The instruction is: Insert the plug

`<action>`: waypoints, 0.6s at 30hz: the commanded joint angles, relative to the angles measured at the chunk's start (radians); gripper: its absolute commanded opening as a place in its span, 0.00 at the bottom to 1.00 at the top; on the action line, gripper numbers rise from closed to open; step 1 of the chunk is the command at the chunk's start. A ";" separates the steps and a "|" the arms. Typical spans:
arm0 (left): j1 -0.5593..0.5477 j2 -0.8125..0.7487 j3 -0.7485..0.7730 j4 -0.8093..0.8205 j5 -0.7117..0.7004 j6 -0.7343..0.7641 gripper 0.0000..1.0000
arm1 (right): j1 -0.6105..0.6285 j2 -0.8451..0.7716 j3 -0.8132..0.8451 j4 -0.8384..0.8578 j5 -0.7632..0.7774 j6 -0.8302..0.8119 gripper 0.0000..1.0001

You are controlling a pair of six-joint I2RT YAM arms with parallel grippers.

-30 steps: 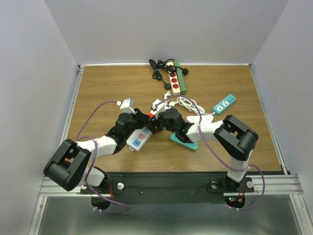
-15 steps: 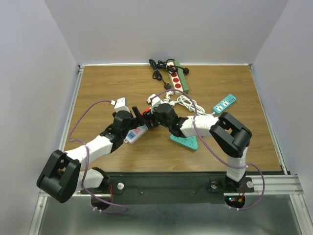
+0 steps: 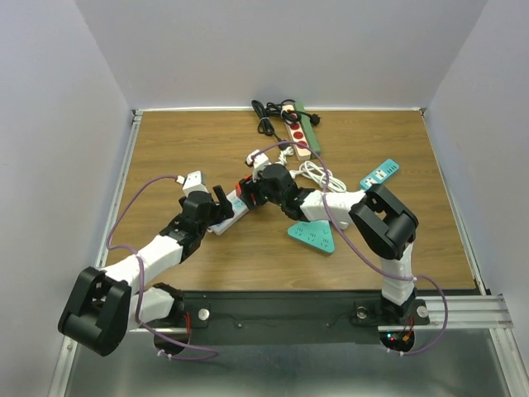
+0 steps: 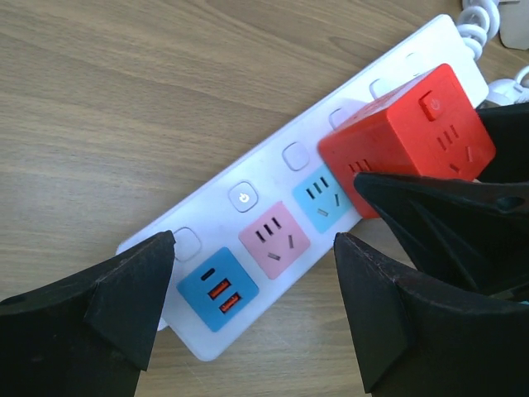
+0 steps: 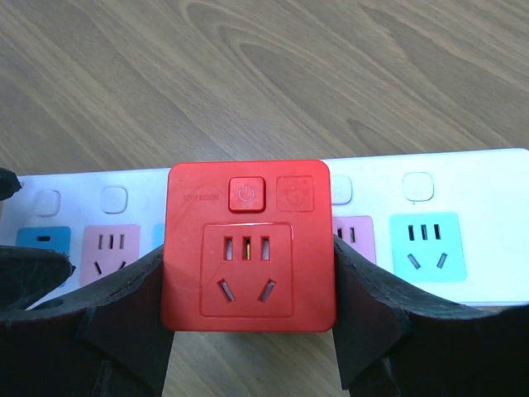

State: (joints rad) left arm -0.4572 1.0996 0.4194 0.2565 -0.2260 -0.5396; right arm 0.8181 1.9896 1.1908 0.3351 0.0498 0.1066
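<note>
A red cube plug (image 5: 248, 248) with a socket face and a power button sits between the fingers (image 5: 372, 298) of my right gripper (image 5: 248, 258), which is shut on its two sides. The red cube (image 4: 405, 141) rests on the face of a white power strip (image 4: 273, 169) with blue, pink and light-blue sockets. Whether its pins are in a socket is hidden. My left gripper (image 4: 254, 248) hangs open over the strip's USB end, touching nothing. From the top view the plug (image 3: 245, 187) and the strip (image 3: 230, 217) lie at the table's middle, between both arms.
A teal triangular power strip (image 3: 312, 235) lies right of the arms' meeting point, and a teal bar strip (image 3: 379, 174) further right. Beige and green strips (image 3: 296, 136) with a black cable (image 3: 266, 116) lie at the back. A coiled white cable (image 3: 318, 175) trails behind the right wrist.
My left gripper has opened and let go of the white strip, drawing back to the left. My right gripper with the red plug has moved toward the back left, and the strip shifted with it.
</note>
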 commanded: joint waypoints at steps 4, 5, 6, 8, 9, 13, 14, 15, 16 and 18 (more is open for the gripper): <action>0.003 0.080 0.051 0.016 -0.016 0.012 0.89 | -0.079 -0.009 -0.046 -0.386 0.018 0.054 0.38; 0.003 0.085 0.053 0.044 -0.025 0.016 0.89 | -0.080 -0.041 -0.048 -0.386 0.004 0.056 0.46; 0.003 0.097 0.064 0.061 -0.047 0.026 0.89 | -0.080 -0.057 -0.054 -0.387 -0.002 0.056 0.59; 0.008 0.127 0.096 0.072 -0.058 0.044 0.90 | -0.080 -0.112 -0.060 -0.387 -0.011 0.057 0.67; 0.008 0.138 0.132 0.070 -0.058 0.050 0.90 | -0.080 -0.135 -0.063 -0.387 -0.014 0.059 0.71; 0.008 0.183 0.171 0.086 -0.032 0.070 0.90 | -0.080 -0.239 -0.086 -0.389 -0.010 0.061 0.95; 0.008 0.201 0.173 0.089 -0.024 0.070 0.90 | -0.080 -0.261 -0.100 -0.390 -0.017 0.062 0.97; 0.008 0.210 0.171 0.092 -0.003 0.067 0.90 | -0.079 -0.279 -0.109 -0.392 -0.024 0.062 0.99; 0.008 0.215 0.165 0.096 0.011 0.061 0.90 | -0.080 -0.311 -0.117 -0.395 -0.033 0.068 1.00; 0.008 0.223 0.139 0.119 0.051 0.043 0.90 | -0.079 -0.337 -0.144 -0.401 -0.036 0.082 1.00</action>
State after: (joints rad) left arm -0.4530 1.3106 0.5644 0.3260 -0.2287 -0.4976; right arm 0.7372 1.7336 1.0634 -0.0364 0.0113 0.1593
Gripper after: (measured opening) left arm 0.895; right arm 0.995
